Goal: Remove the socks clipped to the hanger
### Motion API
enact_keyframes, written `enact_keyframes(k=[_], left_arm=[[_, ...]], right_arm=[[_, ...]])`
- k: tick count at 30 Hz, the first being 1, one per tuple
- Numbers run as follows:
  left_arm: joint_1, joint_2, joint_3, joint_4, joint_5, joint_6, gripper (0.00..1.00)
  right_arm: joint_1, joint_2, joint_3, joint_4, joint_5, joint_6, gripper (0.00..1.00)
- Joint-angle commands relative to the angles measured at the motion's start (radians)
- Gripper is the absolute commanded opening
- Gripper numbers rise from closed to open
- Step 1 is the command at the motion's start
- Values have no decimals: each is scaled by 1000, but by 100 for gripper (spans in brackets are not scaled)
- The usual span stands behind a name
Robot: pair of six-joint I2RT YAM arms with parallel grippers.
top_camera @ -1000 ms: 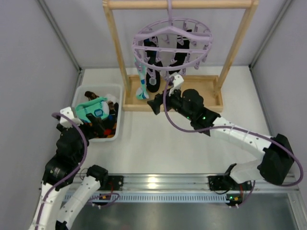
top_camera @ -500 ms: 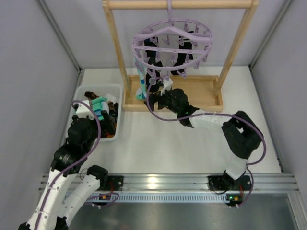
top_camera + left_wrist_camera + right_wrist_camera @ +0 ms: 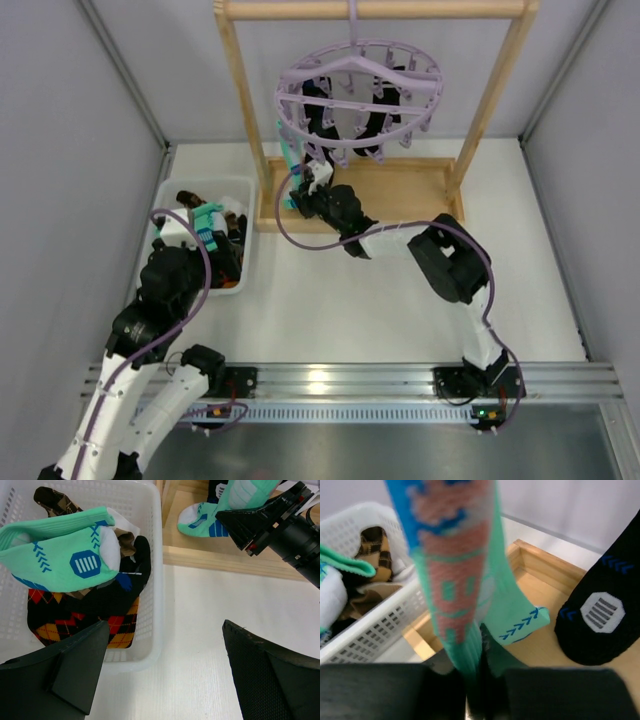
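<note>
Two hands: right hand (image 3: 473, 676) pinches the hanging mint-green sock (image 3: 452, 592), left hand (image 3: 162, 632) spread wide above the basket (image 3: 154, 597).

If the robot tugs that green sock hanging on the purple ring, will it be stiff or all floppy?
Probably floppy: the mint-green sock hangs limp from the hanger, its foot bending where it meets the wooden base. Likely light too, being thin cloth. It may stretch before coming free, since the right gripper pinches it.
</note>
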State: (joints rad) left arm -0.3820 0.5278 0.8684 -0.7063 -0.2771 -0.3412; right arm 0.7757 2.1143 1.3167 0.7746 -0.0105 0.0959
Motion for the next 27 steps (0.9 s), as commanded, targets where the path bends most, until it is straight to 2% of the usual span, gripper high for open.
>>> enact_keyframes(k=[1,2,5,10,11,17,21,23,27], left_arm=[[3,-17,3,47,4,11,98],[3,-20,6,47,6,13,98],[2,-28,17,45,30,16,98],[3,-22,44,77,146,-5,98],[3,-20,50,114,230,-15,98],[3,46,106,303,499,-67,98],[3,106,129,488,561,-96,98],[3,162,153,527,553,-125,98],[3,288,208,622,625,-171,98]], right_arm=[[13,-23,-23,187,4,-9,5],[16,-36,-52,253,4,-5,0],[22,-115,-180,374,-14,8,0],[23,-307,-370,404,-107,47,0],[22,-336,-393,396,-136,50,0],[7,-554,-507,206,-316,91,0],[-29,-687,-598,118,-422,146,0],[-44,-755,-635,85,-477,168,0],[-70,-862,-678,6,-551,179,0]])
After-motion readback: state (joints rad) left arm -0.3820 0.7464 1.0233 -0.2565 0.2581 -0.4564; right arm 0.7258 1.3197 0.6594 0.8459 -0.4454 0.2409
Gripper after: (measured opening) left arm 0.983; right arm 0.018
